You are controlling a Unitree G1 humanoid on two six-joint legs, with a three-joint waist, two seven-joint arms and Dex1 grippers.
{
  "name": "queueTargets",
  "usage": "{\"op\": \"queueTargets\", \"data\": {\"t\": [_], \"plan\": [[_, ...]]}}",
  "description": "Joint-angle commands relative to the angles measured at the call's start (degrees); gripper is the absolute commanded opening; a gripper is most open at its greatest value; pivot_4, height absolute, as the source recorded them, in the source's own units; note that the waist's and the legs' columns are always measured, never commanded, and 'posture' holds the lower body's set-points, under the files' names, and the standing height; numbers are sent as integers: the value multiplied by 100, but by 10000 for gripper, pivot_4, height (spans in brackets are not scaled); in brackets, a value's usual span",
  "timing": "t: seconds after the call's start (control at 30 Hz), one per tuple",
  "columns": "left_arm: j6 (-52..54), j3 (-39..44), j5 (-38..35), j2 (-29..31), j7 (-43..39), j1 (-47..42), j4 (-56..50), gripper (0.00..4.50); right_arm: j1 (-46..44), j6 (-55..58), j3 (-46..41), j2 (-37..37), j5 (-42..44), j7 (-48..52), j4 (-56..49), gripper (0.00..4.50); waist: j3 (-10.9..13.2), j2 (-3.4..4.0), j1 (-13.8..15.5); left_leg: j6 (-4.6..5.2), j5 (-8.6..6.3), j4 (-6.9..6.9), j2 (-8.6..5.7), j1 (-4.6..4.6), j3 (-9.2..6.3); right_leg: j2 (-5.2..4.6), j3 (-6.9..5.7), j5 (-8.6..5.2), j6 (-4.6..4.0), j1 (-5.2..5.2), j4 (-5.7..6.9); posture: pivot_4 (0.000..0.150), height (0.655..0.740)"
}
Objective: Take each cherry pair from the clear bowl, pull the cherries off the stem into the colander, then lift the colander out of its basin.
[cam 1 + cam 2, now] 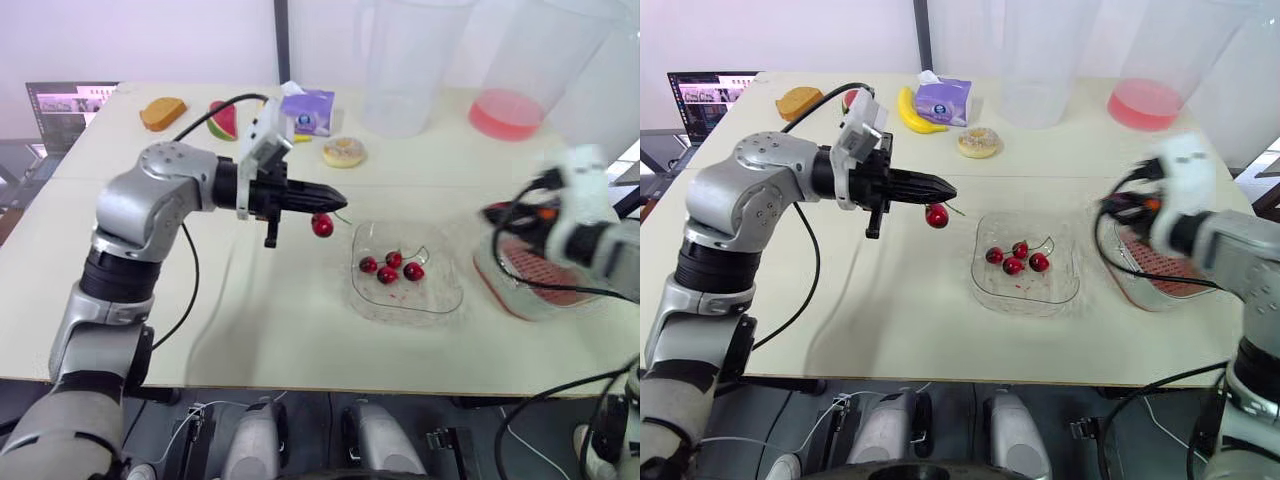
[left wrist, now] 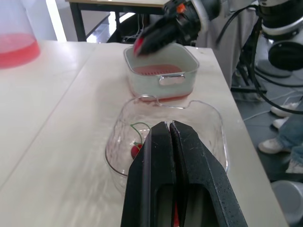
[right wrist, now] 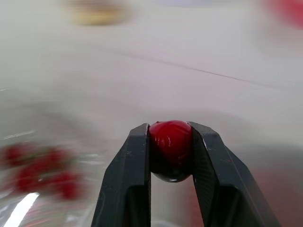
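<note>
Currently: right claw [image 3: 169, 127] is clenched on one cherry [image 3: 170, 149], at the right of the head frame, hovering by the red colander [image 2: 156, 70] in its white basin [image 2: 163, 81]. Left claw [image 1: 335, 197] is pinched shut on the stem [image 1: 342, 215], with the second cherry [image 1: 322, 226] dangling at centre frame, left of the clear bowl [image 1: 452, 298]. Four cherries [image 1: 390, 268] lie in the bowl. I'd release the right one low over the mesh so it doesn't bounce, then bring the left across.

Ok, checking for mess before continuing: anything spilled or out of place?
Nothing spilled. One cherry dangles from the shut left end effector over bare table, away from the colander, so it could drop there. Small red specks dot the clear bowl.
</note>
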Motion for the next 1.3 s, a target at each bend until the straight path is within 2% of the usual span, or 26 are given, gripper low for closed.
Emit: {"op": "queueTargets", "data": {"t": [0.03, 0.2, 0.4, 0.47, 0.53, 0.63, 0.67, 0.83, 0.97, 1.1, 1.17, 1.3], "plan": [[37, 151, -107, 2, 85, -31, -280, 0, 158, 121, -357, 297, -465, -529, -356, 6781, -1, 2, -29, -1, 1, 0, 1, 2, 0, 3, 2, 0, 0, 0, 1, 1500, 7400], [114, 148, -158, -29, 162, -27, -330, 0, 406, 64, -264, 890, -800, -844, -325, 6781, -5, 9, -26, -2, 1, -4, 0, 7, 2, 14, 7, 0, 0, 0, 2, 1500, 7400], [92, 123, -154, -28, 185, -57, -289, 0, 339, 24, -272, 1018, -882, -796, -275, 6781, -4, 10, -9, -1, 0, -4, -5, 6, 4, 11, 7, 0, 0, 0, 1, 1500, 7400], [86, 117, -150, -32, 187, -65, -278, 0, 275, 30, -342, 1050, -891, -791, -318, 17113, -4, 10, -3, 0, 0, -4, -5, 6, 4, 11, 6, 0, 0, 0, 1, 1500, 7400], [80, 113, -147, -33, 182, -72, -265, 0, 190, 67, -415, 1067, -879, -778, -380, 25180, -4, 10, -6, 0, 0, -4, -5, 6, 4, 11, 6, 0, 0, 0, 1, 1500, 7400], [71, 103, -139, -36, 169, -86, -239, 0, 29, 127, -512, 1088, -861, -759, -448, 40985, -4, 11, -7, 0, 0, -4, -5, 6, 3, 12, 6, 0, 0, 0, 1, 1500, 7400], [69, 100, -138, -34, 160, -92, -227, 0, -36, 132, -546, 1075, -851, -745, -477, 44528, -4, 11, -7, 0, 0, -5, -5, 6, 3, 12, 6, 0, 0, 0, 1, 1500, 7400], [17, 81, -95, -28, 130, -142, -149, 0, -613, 37, -598, 822, -254, -75, -811, 44528, -1, 14, -24, 0, 0, -5, -4, 6, 3, 13, 6, 0, 0, -1, 1, 1500, 7400], [-13, 67, -83, -29, 91, -202, -109, 0, -899, 490, -336, 756, 1374, 1378, -1322, 44528, 0, 14, -19, 2, -1, -6, -4, 5, 1, 14, 4, 0, 0, 1, -1, 1500, 7400], [-95, 33, -37, -44, 26, -257, -48, 0, -874, 825, 95, 619, 2715, 2206, -1410, 44528, 0, 14, -10, 4, -2, -6, -2, 6, -2, 14, 1, 0, 0, 5, -3, 1500, 7400], [-138, 21, -17, -60, -24, -286, -18, 0, -1018, 823, 560, 617, 2939, 2268, -1323, 44528, 0, 13, 0, 9, -5, -5, -5, 5, -1, 8, -1, 0, 0, 7, -5, 1500, 7400], [-173, 5, -33, -111, -103, -347, 28, 0, -1821, 491, 1809, 1058, 2575, 1805, -570, 44528, 1, 12, -50, 12, -7, 2, -5, 6, 0, 8, 0, 0, 0, 7, -3, 1500, 7400]]}}
